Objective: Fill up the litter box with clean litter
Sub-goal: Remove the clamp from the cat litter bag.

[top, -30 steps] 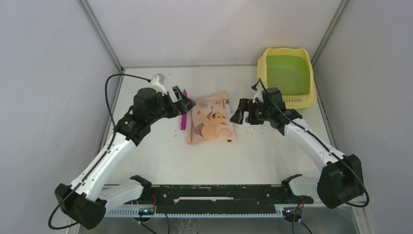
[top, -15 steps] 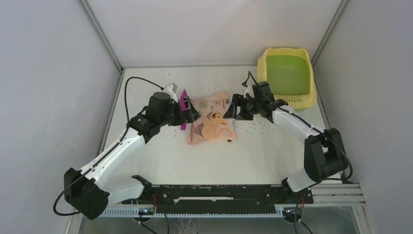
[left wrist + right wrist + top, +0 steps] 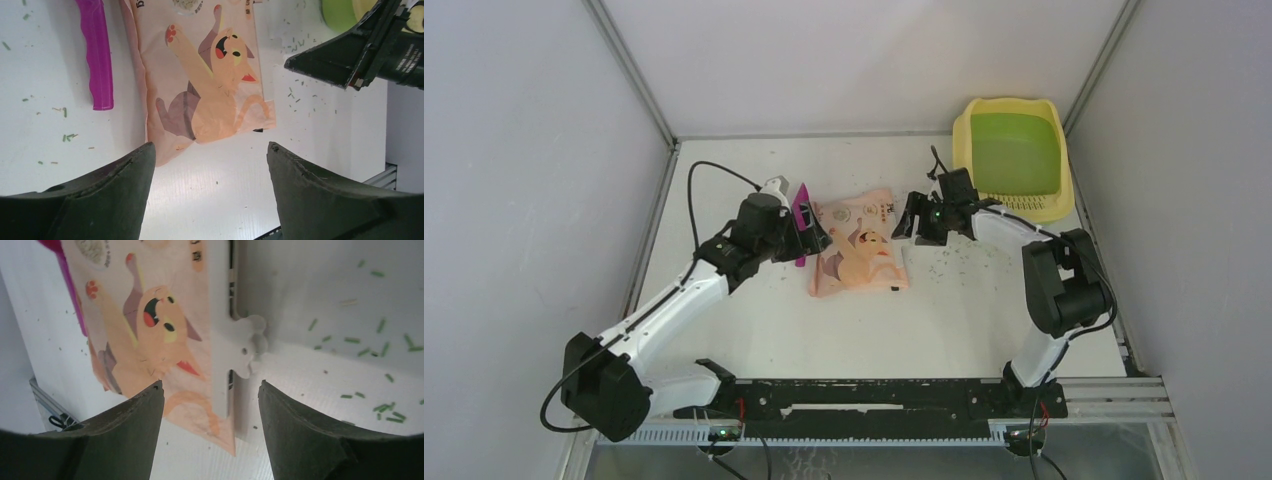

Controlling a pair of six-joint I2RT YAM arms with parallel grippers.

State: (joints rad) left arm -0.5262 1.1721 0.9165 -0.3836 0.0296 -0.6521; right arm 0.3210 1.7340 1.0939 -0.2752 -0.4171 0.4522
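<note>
The litter box [image 3: 970,128], pale yellow with a green basin, stands at the far right corner; its edge shows in the left wrist view [image 3: 338,12]. Loose litter [image 3: 954,262] lies scattered on the table right of the peach-pink bag [image 3: 859,255] and also shows in the right wrist view [image 3: 395,410]. My left gripper [image 3: 816,236] is open and empty at the bag's left edge, above the bag [image 3: 210,85]. My right gripper [image 3: 905,226] is open and empty at the bag's upper right edge, over its white closure strip [image 3: 235,340].
A magenta scoop [image 3: 802,218] lies on the table left of the bag, under my left wrist; it shows in the left wrist view [image 3: 97,65]. Grey walls enclose the table on three sides. A black rail [image 3: 874,400] runs along the near edge.
Both grippers have closed in on the bag: the left came down at its left edge, the right came down to its upper right edge. The bag has not moved.
</note>
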